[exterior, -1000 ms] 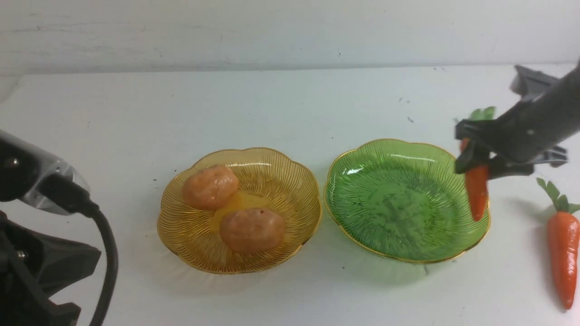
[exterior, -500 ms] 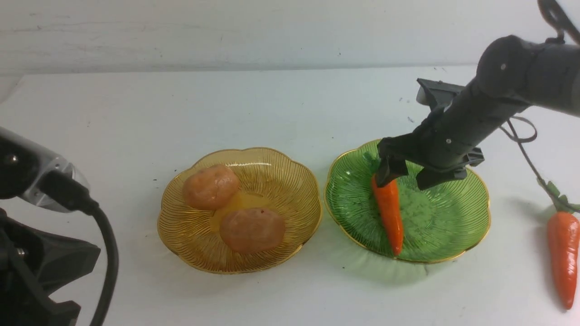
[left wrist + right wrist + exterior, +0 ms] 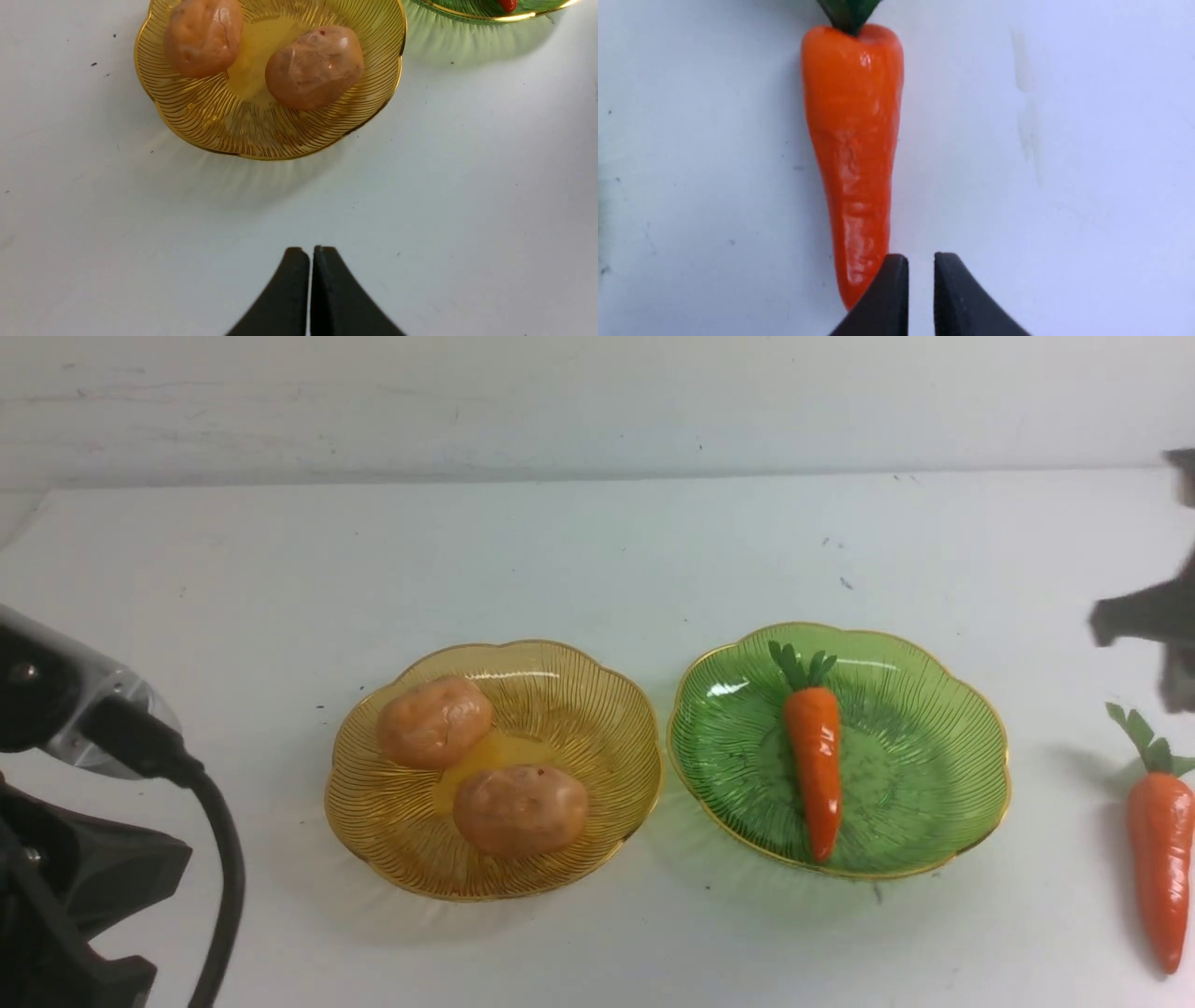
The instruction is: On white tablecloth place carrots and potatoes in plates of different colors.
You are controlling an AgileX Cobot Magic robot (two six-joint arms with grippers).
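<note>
Carrot (image 3: 852, 154) just ahead of the right tool (image 3: 920, 263)

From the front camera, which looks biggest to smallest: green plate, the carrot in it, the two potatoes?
Green plate, clearly largest.
Carrot in it, longer than either potato though slimmer.
Front potato and back potato: near alike; the front one lies closer, so unranked.

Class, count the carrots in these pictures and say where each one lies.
2. The first carrot lies in the green plate; the second carrot lies on the white tablecloth, to the right of that plate. None appears hidden.
</note>
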